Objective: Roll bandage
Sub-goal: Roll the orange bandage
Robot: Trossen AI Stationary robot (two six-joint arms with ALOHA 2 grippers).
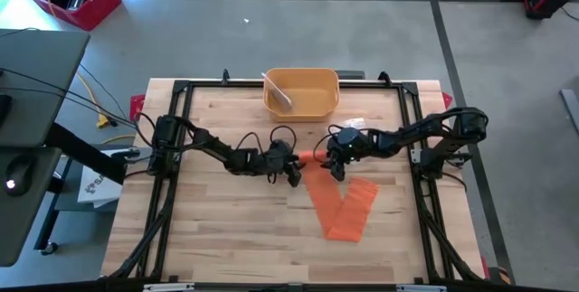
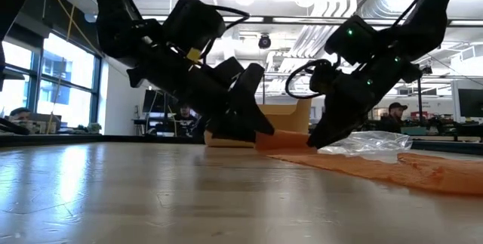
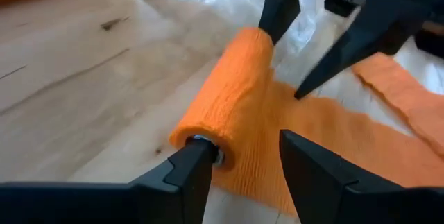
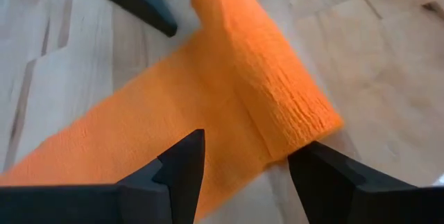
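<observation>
From above, both arms reach in to the middle of the wooden table (image 1: pixel 226 229). The left gripper (image 1: pixel 291 167) and the right gripper (image 1: pixel 333 161) face each other across a short orange bandage roll (image 1: pixel 311 155), one at each end of it. From the roll, the unrolled bandage strip (image 1: pixel 348 206) runs away from the fingers in a V-shaped fold toward the near edge. A yellow bin (image 1: pixel 303 93) sits beyond the grippers at the far side, with a bit of clear plastic wrap (image 1: pixel 353 124) near the right arm.

At table height, the left gripper (image 2: pixel 245 115) and the right gripper (image 2: pixel 332 127) both tilt down to the board, the roll (image 2: pixel 281 140) lying between their tips and the strip (image 2: pixel 392 167) trailing off past the right one. The plastic wrap (image 2: pixel 367 143) lies just behind it.

Past the left wrist, the left fingers (image 3: pixel 182 172) stand apart, one tip touching the near end of the roll (image 3: pixel 225 102); the other hangs over the flat strip (image 3: pixel 333 130). The right arm's fingers (image 3: pixel 326 68) straddle the far end.

Past the right wrist, the right gripper (image 4: pixel 243 161) is about half open, the roll's (image 4: pixel 267 78) end lying between its fingers (image 4: pixel 184 158) without being pinched.
</observation>
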